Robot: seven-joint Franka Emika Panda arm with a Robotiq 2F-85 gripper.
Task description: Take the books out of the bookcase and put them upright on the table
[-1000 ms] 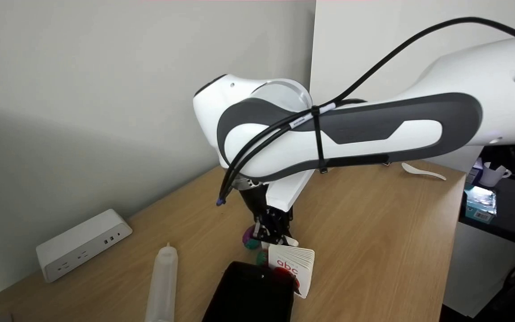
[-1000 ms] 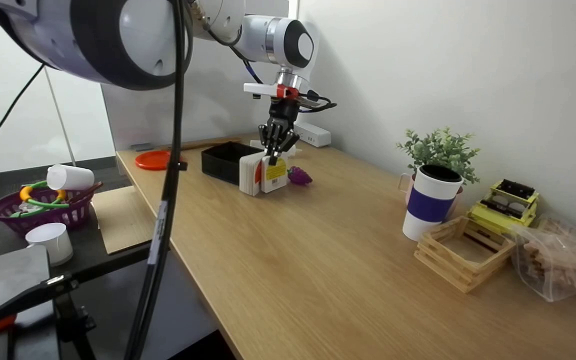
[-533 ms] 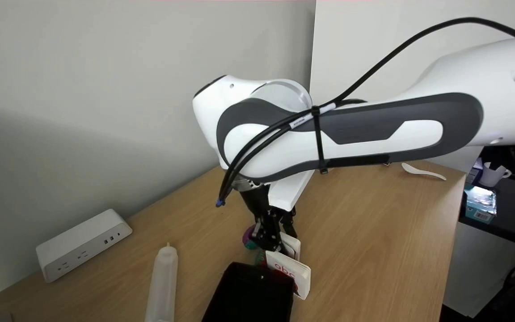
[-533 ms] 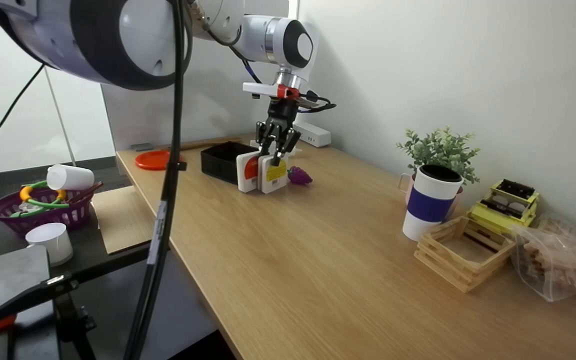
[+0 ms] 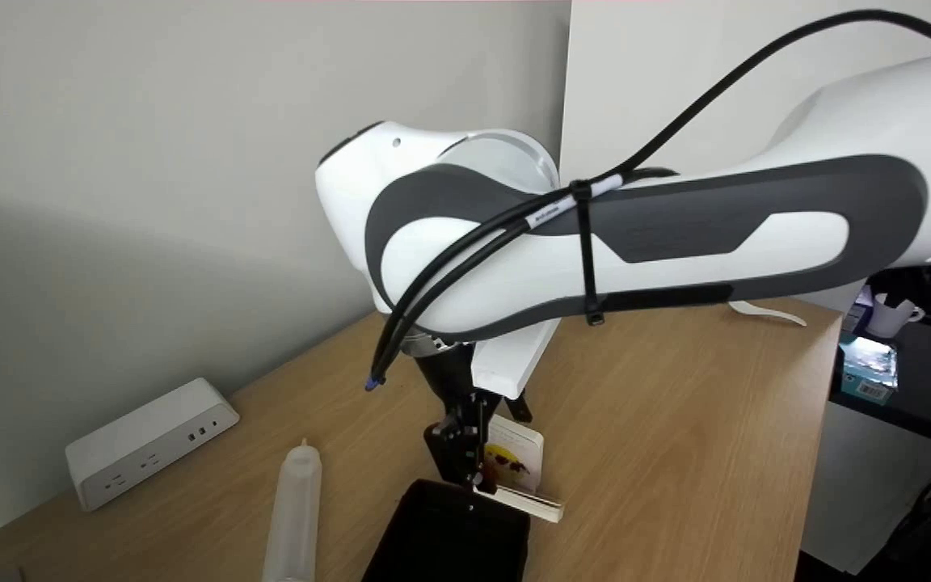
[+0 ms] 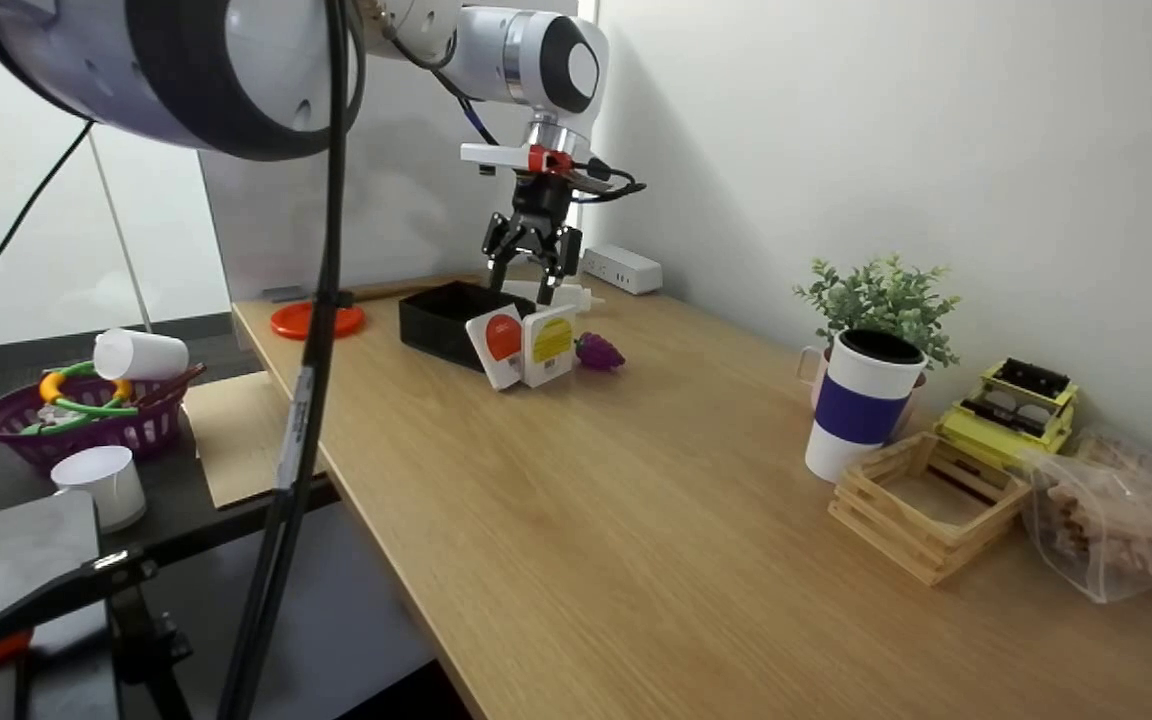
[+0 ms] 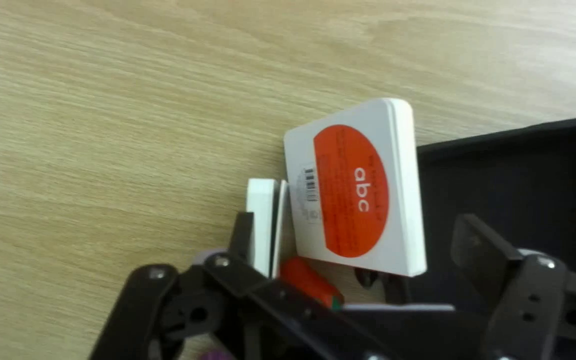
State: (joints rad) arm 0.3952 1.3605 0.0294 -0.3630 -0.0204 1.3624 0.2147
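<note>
You have white power strip (image 5: 150, 440) in both exterior views — translucent bottle (image 5: 293, 513) lies near it. In an exterior view you see blue-banded white tumbler (image 6: 856, 405), leafy plant (image 6: 876, 300) behind; wooden crate (image 6: 886, 515) between tumbler and clear bag (image 6: 1116, 525). Red plate (image 6: 290, 321) lies flat — purple toy (image 6: 598, 352) well apart.

Panda arm casing (image 5: 514, 279): white, dark-grey bands (image 5: 886, 210). Black cables (image 5: 869, 15) secured by black zip tie (image 5: 587, 259); white printed label (image 5: 554, 212), blue tip (image 5: 372, 383). Wrist: silver flange (image 6: 556, 137), red bracket (image 6: 549, 160). Robotiq gripper (image 6: 520, 290): black finish, bright round screw heads (image 7: 222, 260).
</note>
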